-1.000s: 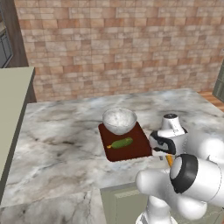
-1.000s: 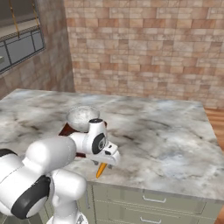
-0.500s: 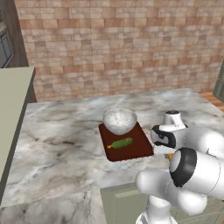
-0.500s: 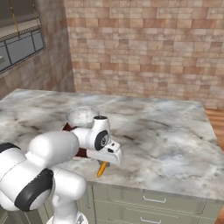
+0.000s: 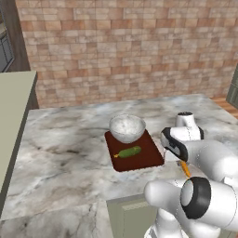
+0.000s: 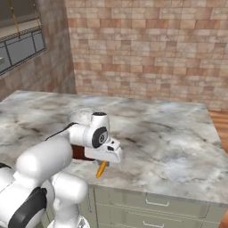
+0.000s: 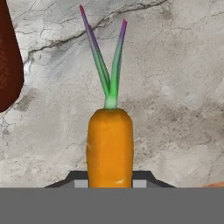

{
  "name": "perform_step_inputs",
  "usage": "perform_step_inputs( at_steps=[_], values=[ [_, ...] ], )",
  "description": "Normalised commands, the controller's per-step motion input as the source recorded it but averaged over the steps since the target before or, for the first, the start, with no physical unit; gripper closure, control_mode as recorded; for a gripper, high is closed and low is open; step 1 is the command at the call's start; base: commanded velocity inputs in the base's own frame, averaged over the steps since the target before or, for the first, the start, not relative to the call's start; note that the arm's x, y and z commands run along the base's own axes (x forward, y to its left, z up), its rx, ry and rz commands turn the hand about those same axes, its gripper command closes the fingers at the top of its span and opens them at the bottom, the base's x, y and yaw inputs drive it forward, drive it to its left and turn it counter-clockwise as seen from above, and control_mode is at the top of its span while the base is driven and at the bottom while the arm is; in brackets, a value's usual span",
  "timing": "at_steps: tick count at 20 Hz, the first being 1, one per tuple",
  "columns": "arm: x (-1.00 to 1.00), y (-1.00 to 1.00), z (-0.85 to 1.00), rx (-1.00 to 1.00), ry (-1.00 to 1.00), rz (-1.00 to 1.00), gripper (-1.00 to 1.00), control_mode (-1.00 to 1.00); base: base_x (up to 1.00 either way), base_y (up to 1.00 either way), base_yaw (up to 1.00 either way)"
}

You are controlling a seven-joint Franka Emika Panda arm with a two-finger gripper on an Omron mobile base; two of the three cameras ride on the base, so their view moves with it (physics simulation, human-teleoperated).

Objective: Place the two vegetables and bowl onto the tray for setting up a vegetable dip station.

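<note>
**Fingers clamp onto the carrot at the desk's front edge**

A second ago the fingers stood spread over the carrot; now they are pressed in against its orange body, one dark tip on either side at the bottom of the hand view, with the green stalks pointing away from the hand. The pinch looks centred on the thick end. In the left base view the gripper sits low over the marble desk, just beside the right edge of the tray, and the carrot's tip pokes out below the hand toward the desk's front edge. The right base view shows the same orange tip hanging under the hand, near the desk's front edge.

The bowl already sits on the far end of the tray, and the cucumber lies on the tray's bare middle, just in front of the bowl and apart from it. So the carrot is the last piece off the tray, and with the grip now made, what remains is to lift it and carry it the short way left to the free strip of tray near the cucumber. Whether the carrot has left the desk yet cannot be told
</note>
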Motion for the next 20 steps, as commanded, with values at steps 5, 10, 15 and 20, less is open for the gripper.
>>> perform_step_inputs(
  at_steps=[5, 10, 15, 20],
  values=[
    [-0.18, 0.25, 0.28, -0.01, 0.0, 0.33, 1.0, -1.0, 0.0, 0.0, 0.0],
    [-0.08, 0.24, 0.28, 0.01, 0.05, 0.16, 1.0, -1.0, 0.0, 0.0, 0.0],
    [-0.07, 0.22, 0.24, 0.02, 0.06, 0.13, 1.0, -1.0, 0.0, 0.0, 0.0],
    [-0.01, 0.25, 0.12, 0.0, 0.0, 0.29, 1.0, -1.0, 0.0, 0.0, 0.0]
  ],
)
